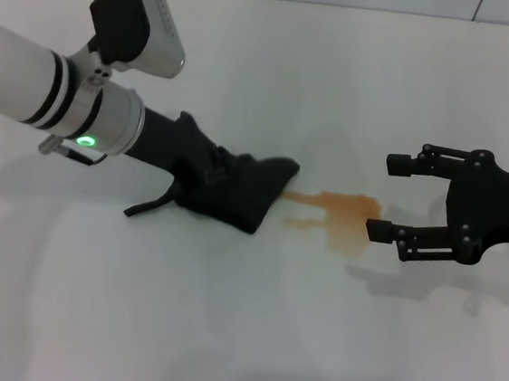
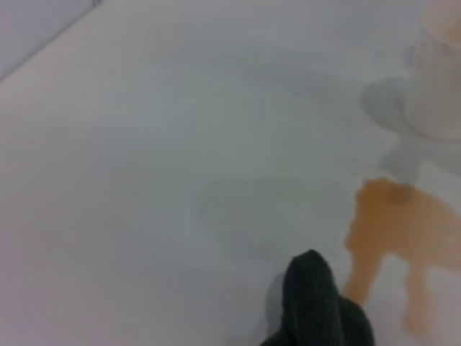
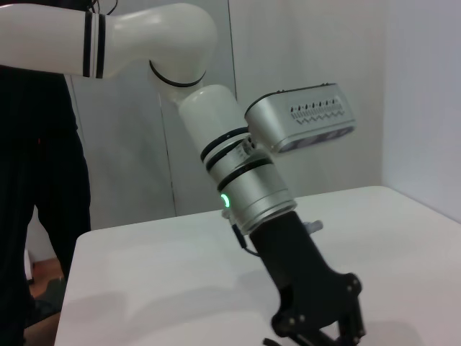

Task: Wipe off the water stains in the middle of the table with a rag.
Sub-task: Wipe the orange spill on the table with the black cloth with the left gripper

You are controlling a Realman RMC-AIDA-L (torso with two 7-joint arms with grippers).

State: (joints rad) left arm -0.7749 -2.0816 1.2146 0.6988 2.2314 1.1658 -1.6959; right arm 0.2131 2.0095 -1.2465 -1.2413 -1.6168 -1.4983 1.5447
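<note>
A: Surface first: what does the head view show on the broad, plain white, smooth surface (image 1: 221, 333)?

B: An orange-brown, thin, irregular water stain (image 1: 343, 216) sits just right of the frame's centre, with finger-like streaks reaching left. A black, soft, rumpled rag (image 1: 228, 183) lies just left of it, its pointed corner nearly at the tip of the upper streak, and a thin tail-like strip trails toward the lower left.

A: And the left end effector (image 1: 204, 169)?

B: It comes in from the upper left on a white and silver arm with a green light, and it is buried in the rag's folds, clamped on the cloth and pressing it to the surface.

A: The right end effector (image 1: 388, 197)?

B: It is at the right edge of the frame, black, with its two fingers spread wide apart and nothing between them. The lower fingertip is just beside the stain's right edge.

A: Anything more from the left wrist view?

B: The rag's tip (image 2: 313, 303) shows at the bottom, beside the orange patch (image 2: 400, 231), and a translucent whitish cup (image 2: 436, 79) stands in the upper right corner.
</note>
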